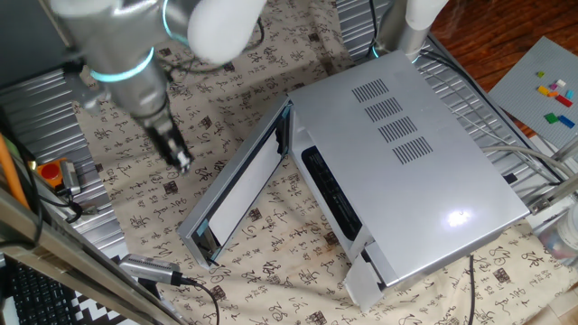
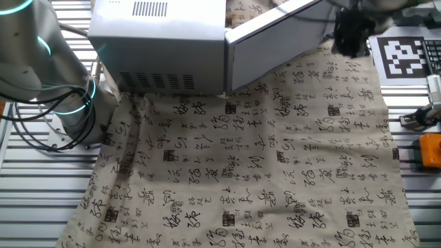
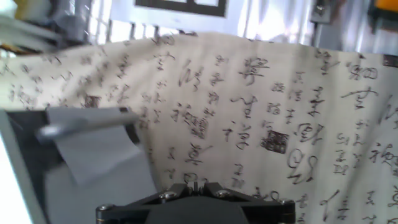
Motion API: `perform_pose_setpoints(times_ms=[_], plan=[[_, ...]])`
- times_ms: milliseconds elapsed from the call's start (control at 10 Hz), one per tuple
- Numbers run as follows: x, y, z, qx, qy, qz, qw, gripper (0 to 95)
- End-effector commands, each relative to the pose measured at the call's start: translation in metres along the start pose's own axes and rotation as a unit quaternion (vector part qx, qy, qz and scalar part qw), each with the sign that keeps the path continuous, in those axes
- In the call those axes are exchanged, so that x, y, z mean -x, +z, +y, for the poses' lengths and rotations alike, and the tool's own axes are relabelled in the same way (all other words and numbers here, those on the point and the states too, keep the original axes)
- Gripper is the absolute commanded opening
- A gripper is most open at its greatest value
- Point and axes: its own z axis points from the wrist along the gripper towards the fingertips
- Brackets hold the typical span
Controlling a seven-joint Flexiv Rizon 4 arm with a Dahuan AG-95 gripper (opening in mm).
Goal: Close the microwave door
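Observation:
The microwave (image 1: 406, 162) is a silver-grey box with vent grilles on top, lying on a patterned cloth. The microwave door (image 1: 237, 185) stands open, swung out to the left of the dark cavity, with its pale pane facing inwards. My gripper (image 1: 182, 161) hangs to the left of the door's outer face, a short gap away, and looks shut and empty. In the other fixed view the door (image 2: 275, 34) sticks out to the right of the microwave (image 2: 158, 41), with the blurred gripper (image 2: 351, 33) beside its free end. In the hand view the door's grey edge (image 3: 99, 168) is at lower left and the gripper (image 3: 196, 185) points at the cloth.
A small silver control-panel flap (image 1: 366, 271) hangs open at the microwave's front corner. An orange part (image 1: 54, 171) sits on the left rail and a cable plug (image 1: 153, 269) lies near the door's free end. A marker board (image 2: 406, 52) and an orange block (image 2: 431, 148) are at the right.

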Motion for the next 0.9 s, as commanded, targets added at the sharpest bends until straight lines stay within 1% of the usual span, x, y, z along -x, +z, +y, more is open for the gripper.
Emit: perform_pose_setpoints(times_ms=[100, 200, 900], plan=[[0.002, 0.002, 0.009, 0.001, 0.008, -0.001, 1.0000, 0.0], [0.005, 0.003, 0.017, 0.000, 0.014, 0.000, 0.9999, 0.0], [0.008, 0.001, 0.048, 0.002, 0.040, 0.011, 0.9991, 0.0]])
